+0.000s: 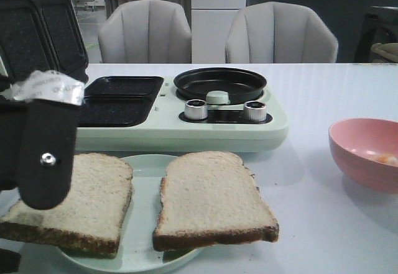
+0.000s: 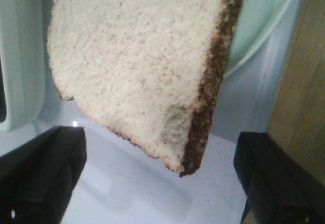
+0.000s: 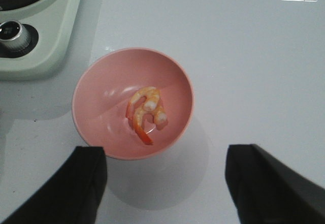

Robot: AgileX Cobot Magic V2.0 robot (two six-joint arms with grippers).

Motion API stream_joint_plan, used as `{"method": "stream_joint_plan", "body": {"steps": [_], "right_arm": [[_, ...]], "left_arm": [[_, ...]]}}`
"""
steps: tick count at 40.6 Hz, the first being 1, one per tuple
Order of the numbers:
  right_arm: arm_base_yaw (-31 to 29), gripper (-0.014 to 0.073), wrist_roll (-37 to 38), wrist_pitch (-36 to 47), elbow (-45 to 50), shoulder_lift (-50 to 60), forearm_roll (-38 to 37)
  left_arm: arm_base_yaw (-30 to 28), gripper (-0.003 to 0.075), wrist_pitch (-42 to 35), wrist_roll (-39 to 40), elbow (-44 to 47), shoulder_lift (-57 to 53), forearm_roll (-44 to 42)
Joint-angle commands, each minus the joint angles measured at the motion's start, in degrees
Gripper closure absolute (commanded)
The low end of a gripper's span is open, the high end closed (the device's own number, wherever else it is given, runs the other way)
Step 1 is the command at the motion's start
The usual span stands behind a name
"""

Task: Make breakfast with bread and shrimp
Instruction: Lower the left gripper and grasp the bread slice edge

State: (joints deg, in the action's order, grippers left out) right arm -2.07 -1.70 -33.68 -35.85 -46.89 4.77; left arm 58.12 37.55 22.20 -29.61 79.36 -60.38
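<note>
Two bread slices lie on a pale green plate at the front: the left slice and the right slice. My left gripper is open and empty, above the table by the left slice's corner, whose crust overhangs the plate rim. In the front view the black gripper shows at the left. The shrimp lies curled in a pink bowl, seen at the right in the front view. My right gripper is open and empty, above the table beside the bowl.
A mint-green breakfast maker stands behind the plate with a black round pan, two knobs and an open sandwich grill with raised lid. Two grey chairs stand beyond the table. A wooden edge shows in the left wrist view.
</note>
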Motion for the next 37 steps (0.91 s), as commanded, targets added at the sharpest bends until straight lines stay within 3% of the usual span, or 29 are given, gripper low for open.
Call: {"method": "stream_joint_plan", "body": {"steps": [1, 11, 27, 37], "right_arm": [[-0.3, 0.0003, -0.1, 4.0, -2.0, 0.1, 0.0], [-0.3, 0.0003, -0.1, 4.0, -2.0, 0.1, 0.0], [-0.3, 0.0003, -0.1, 4.0, -2.0, 0.1, 0.0], [-0.3, 0.0003, -0.1, 4.0, -2.0, 0.1, 0.0]], "left_arm": [[0.4, 0.0133, 2.4, 7.9, -1.3, 2.2, -8.1], [0.4, 0.0263, 3.5, 11.8, -1.3, 7.5, -12.3], [1.2, 0.0613, 7.5, 11.9, -1.4, 7.3, -10.8], [6.8, 0.0619, 18.4, 11.9, -4.2, 1.3, -12.1]]}}
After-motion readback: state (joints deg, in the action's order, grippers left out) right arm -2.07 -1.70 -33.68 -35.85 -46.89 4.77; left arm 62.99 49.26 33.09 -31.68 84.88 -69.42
